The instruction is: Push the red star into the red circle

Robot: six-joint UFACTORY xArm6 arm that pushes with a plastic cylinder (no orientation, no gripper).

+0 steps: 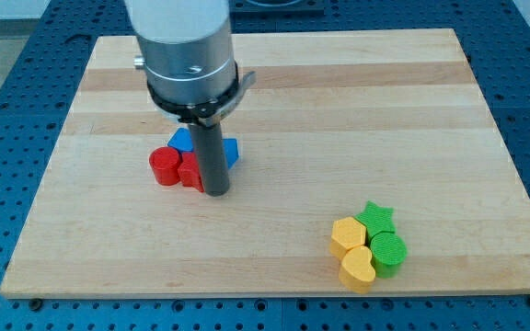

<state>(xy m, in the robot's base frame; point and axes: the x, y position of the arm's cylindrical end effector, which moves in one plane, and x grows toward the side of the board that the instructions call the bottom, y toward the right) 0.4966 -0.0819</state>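
The red circle (pixel 164 166) lies left of centre on the wooden board (pixel 339 101). The red star (pixel 190 172) touches its right side and is partly hidden by the rod. My tip (pixel 216 192) rests on the board right against the red star's right side. Two blue blocks sit just behind: one (pixel 183 140) above the reds, one (pixel 232 152) to the rod's right, both partly hidden so their shapes are unclear.
A cluster lies at the view's bottom right: a green star (pixel 375 217), a green circle (pixel 388 251), a yellow block (pixel 347 235) and a yellow heart (pixel 358 268). The board's bottom edge runs close below them.
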